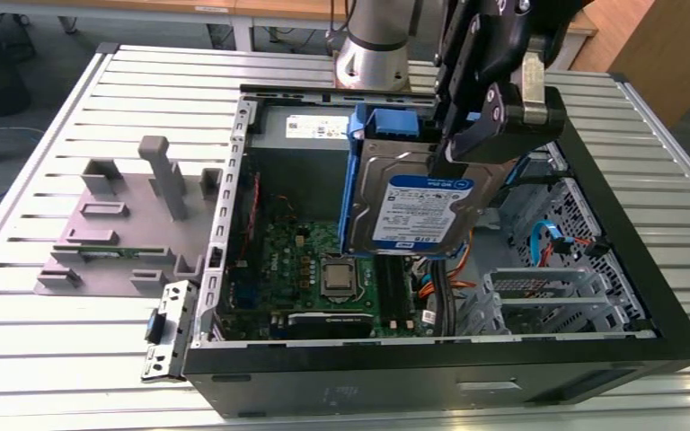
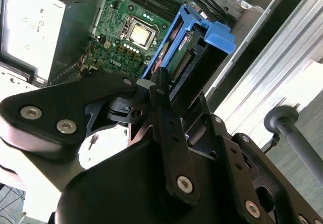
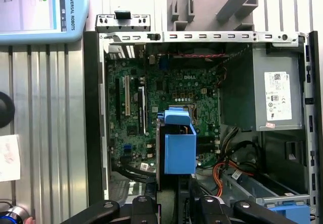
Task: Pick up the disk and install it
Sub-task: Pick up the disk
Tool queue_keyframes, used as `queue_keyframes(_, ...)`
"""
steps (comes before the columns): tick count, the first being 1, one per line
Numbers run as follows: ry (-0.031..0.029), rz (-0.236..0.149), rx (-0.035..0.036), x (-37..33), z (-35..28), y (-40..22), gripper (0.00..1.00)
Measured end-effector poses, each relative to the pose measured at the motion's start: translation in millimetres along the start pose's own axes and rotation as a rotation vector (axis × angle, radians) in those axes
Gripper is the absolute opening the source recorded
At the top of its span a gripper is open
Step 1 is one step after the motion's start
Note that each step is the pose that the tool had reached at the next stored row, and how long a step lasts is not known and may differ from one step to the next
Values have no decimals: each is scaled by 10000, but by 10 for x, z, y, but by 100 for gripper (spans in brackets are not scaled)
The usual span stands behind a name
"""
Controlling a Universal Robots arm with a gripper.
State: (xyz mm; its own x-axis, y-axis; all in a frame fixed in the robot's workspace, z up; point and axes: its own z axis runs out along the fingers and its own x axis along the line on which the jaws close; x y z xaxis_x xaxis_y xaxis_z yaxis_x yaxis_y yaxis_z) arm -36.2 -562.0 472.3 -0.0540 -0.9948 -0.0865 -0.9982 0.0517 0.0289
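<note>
A slatted metal bench (image 1: pixel 33 359) carries an open black case (image 1: pixel 441 377) lying on its side. Beside the case, on the exterior view's left, a grey fixture (image 1: pixel 118 224) with upright posts rests on the bench. Inside the case, a grey power supply (image 1: pixel 309 130) with a white label sits at the far end. The green motherboard (image 1: pixel 309 260) lies on the case floor just in front of it. A bare metal cage (image 1: pixel 549 296) stands in the part of the case toward the exterior view's right.

The black end effector (image 1: pixel 465 157) hangs over the open case and is clamped on the upper part of the disk (image 1: pixel 423 211). In the second wrist view one finger (image 2: pixel 159 80) presses against the disk's blue rail.

The disk is in the air above the middle of the case, nearly upright. Its white-and-blue label faces the exterior view and blue rails run along its edges. In the first wrist view it shows edge-on (image 3: pixel 179 143) over the motherboard, apart from the cage.

The processor (image 1: pixel 339 277) sits in its socket on the motherboard below the disk. Orange cables (image 1: pixel 435 287) run just beside it.
</note>
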Motion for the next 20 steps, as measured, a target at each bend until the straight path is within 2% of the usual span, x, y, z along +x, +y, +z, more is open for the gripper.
queue_keyframes(6, 0, -1, -1, 0, 0, -23, 35)
queue_keyframes(16, 0, 0, -8, -14, -4, -270, 35)
queue_keyframes(20, 1, 1, -8, -15, -5, -285, 35)
